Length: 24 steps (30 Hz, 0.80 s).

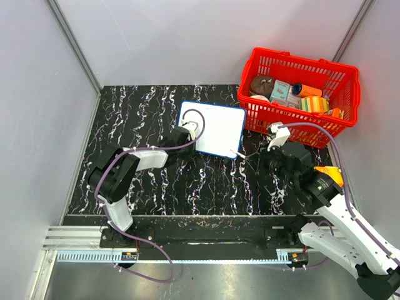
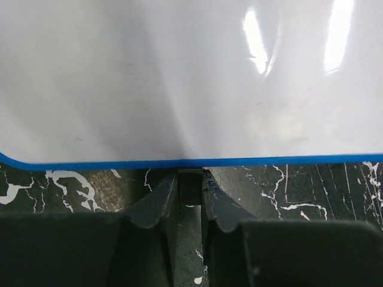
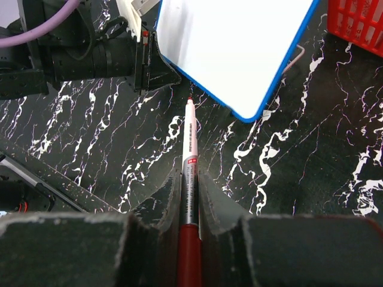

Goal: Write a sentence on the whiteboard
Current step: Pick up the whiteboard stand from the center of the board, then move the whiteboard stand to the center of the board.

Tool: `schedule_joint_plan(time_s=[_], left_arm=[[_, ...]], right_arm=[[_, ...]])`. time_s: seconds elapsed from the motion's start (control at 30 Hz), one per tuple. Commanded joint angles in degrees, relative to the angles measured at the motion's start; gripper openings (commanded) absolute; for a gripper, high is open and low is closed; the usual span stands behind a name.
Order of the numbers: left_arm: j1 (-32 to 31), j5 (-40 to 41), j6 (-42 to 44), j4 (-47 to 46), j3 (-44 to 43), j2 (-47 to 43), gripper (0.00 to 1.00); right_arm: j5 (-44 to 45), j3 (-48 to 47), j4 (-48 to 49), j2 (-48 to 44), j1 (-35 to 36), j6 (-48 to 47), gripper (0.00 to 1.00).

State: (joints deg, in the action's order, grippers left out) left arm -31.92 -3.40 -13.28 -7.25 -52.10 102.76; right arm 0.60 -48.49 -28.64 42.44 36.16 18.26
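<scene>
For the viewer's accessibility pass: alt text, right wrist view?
The right end effector grips a red marker, tip just short of a blue-framed whiteboard with no writing visible. The left end effector sits at the board's edge, on a black marbled table.

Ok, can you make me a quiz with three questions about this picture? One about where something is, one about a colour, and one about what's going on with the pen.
1. Where is the red basket compared with the whiteboard?
A. On its left
B. On its right
C. On top of it

2. What colour is the whiteboard's frame?
A. Green
B. Yellow
C. Blue

3. Where is the red pen?
A. Clamped in the jaws of the right arm
B. Lying in the basket
C. Lying flat on the whiteboard

Answers:
1 B: in the top view the basket sits just right of the whiteboard.
2 C: a thin blue edge runs round the white surface.
3 A: the pen sticks out from between those jaws, with its tip pointing towards the whiteboard.
</scene>
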Motion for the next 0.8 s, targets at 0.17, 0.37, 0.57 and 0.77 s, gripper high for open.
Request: schedule_joint_plan(time_s=[0.17, 0.37, 0.57, 0.77], left_arm=[[-6.5, 7.3, -3.2, 4.1, 5.6, -4.8, 0.04], [-11.7, 13.7, -6.1, 9.2, 5.4, -5.8, 0.01], [-18.8, 23.8, -12.5, 19.2, 2.5, -6.0, 0.0], [-26.3, 28.4, -24.4, 29.2, -0.5, -4.3, 0.0]], right_arm=[[0.7, -0.4, 1.1, -0.4, 0.3, 0.0, 0.0], [0.4, 0.1, 1.5, -0.4, 0.3, 0.3, 0.0], [0.4, 0.3, 1.8, -0.2, 0.3, 0.5, 0.0], [0.7, 0.4, 1.9, -0.1, 0.3, 0.2, 0.0]])
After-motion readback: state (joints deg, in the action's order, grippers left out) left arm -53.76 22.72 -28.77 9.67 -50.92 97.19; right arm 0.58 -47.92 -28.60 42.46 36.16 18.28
